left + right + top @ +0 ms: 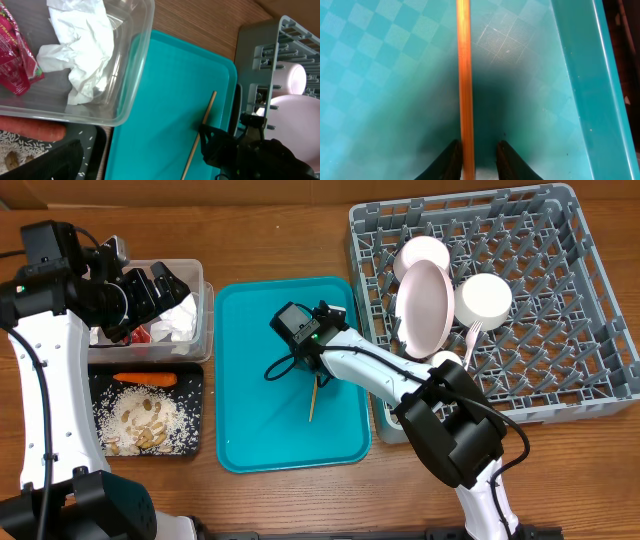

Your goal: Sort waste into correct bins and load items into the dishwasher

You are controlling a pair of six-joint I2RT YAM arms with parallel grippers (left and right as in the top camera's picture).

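A thin wooden stick (312,402) lies on the teal tray (250,380). My right gripper (318,376) is low over the stick's far end. In the right wrist view the stick (464,75) runs between my open fingers (476,156); the left finger touches it and the right one stands off. My left gripper (160,295) hovers open and empty over the clear tub (205,330), which holds white napkins (82,45) and a red wrapper (17,60). The black tray (195,385) holds a carrot (145,379) and beige food bits (145,425).
The grey dish rack (560,330) at the right holds a pale plate (427,305), a bowl (485,298), a white fork (470,340) and a small cup (447,360). The teal tray's raised rim (580,75) runs just right of the stick.
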